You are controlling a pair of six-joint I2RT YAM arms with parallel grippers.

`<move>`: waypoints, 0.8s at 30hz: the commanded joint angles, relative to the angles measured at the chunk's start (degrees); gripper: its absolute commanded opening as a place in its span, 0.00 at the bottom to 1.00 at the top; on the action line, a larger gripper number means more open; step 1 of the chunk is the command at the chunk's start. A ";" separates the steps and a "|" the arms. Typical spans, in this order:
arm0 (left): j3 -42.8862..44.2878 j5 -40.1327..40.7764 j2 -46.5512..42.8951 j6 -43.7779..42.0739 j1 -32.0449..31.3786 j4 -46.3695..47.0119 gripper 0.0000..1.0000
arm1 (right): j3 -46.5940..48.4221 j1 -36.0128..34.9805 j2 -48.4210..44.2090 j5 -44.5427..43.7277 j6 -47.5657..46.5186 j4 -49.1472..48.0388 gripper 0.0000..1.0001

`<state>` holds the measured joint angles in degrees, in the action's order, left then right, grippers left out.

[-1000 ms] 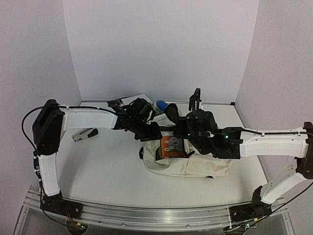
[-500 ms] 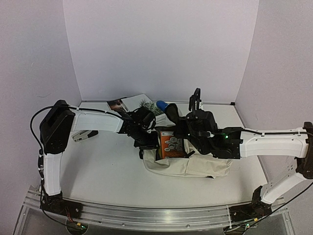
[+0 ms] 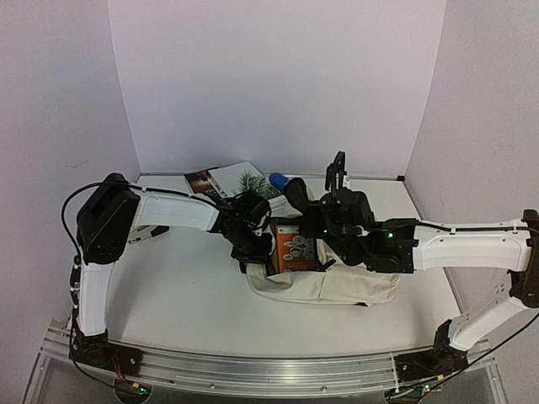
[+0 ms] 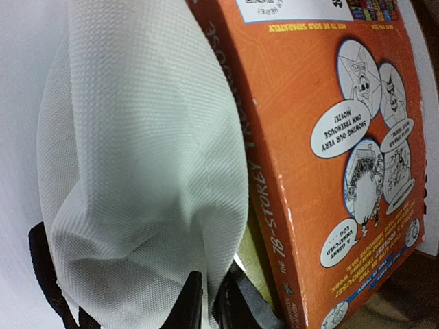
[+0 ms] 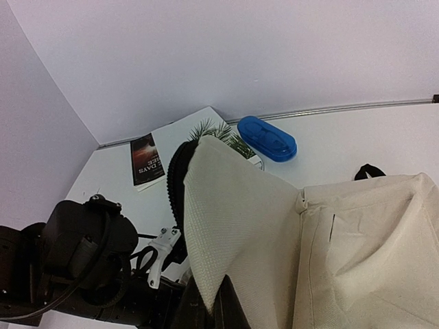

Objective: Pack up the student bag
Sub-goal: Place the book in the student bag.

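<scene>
The student bag (image 3: 337, 286), cream fabric with black trim, lies at the table's middle with its mouth held up. An orange paperback (image 3: 295, 249) stands in the opening. In the left wrist view its orange cover (image 4: 322, 137) sits just right of a bulging cream fold (image 4: 144, 171). My left gripper (image 4: 209, 298) is shut on that fold at the bag's left edge (image 3: 251, 252). My right gripper (image 5: 218, 305) is shut on the bag's cream flap (image 5: 233, 212), which rises as a peak with a black zipper edge.
A blue oblong case (image 5: 267, 137) lies by the back wall. A dark book and a palm-print magazine (image 3: 227, 179) lie beside it. A stapler (image 3: 139, 237) peeks out under my left arm. Walls close in the table on three sides.
My left gripper moved down and right onto the bag's left edge and closed on its fabric. The right arm and the flap it holds stayed put.
</scene>
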<state>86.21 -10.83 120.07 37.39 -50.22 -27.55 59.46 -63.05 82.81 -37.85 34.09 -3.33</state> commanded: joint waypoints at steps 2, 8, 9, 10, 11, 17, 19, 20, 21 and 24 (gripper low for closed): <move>-1.89 1.41 -2.66 3.27 -0.14 3.52 0.00 | 2.29 -0.01 -0.46 -0.73 0.40 -3.05 0.00; -11.24 7.57 -11.76 6.46 0.18 6.05 0.00 | -0.88 0.06 -3.19 -5.82 6.94 -2.74 0.00; -12.48 7.94 -13.52 6.83 0.35 5.78 0.00 | -2.01 0.19 -4.03 -6.77 9.09 -2.26 0.00; -13.50 8.02 -14.95 7.26 0.52 5.30 0.00 | -3.68 0.60 -4.91 -7.26 11.30 -1.83 0.00; -14.75 7.87 -16.14 7.91 0.70 4.69 0.00 | -5.06 1.04 -6.02 -7.07 13.91 -1.33 0.00; -23.08 6.10 -22.75 13.08 0.91 3.59 0.00 | -14.09 3.90 -10.89 -2.63 26.88 1.72 0.00; -26.35 6.08 -25.62 15.25 0.91 3.16 0.00 | -16.02 3.92 -10.93 -0.57 30.90 3.48 0.00; -27.97 6.21 -26.78 16.23 0.91 2.97 0.00 | -16.85 3.90 -10.70 0.48 32.66 5.06 0.00; -29.01 6.25 -27.83 16.86 0.91 2.98 0.00 | -17.58 3.90 -10.20 1.97 35.11 6.36 0.00; -32.47 6.23 -30.73 19.37 0.91 3.07 0.00 | -20.64 3.90 -8.73 5.88 41.19 8.48 0.00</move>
<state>57.54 -5.65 93.98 51.95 -49.60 -21.08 42.26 -59.13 72.37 -37.52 63.77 -0.27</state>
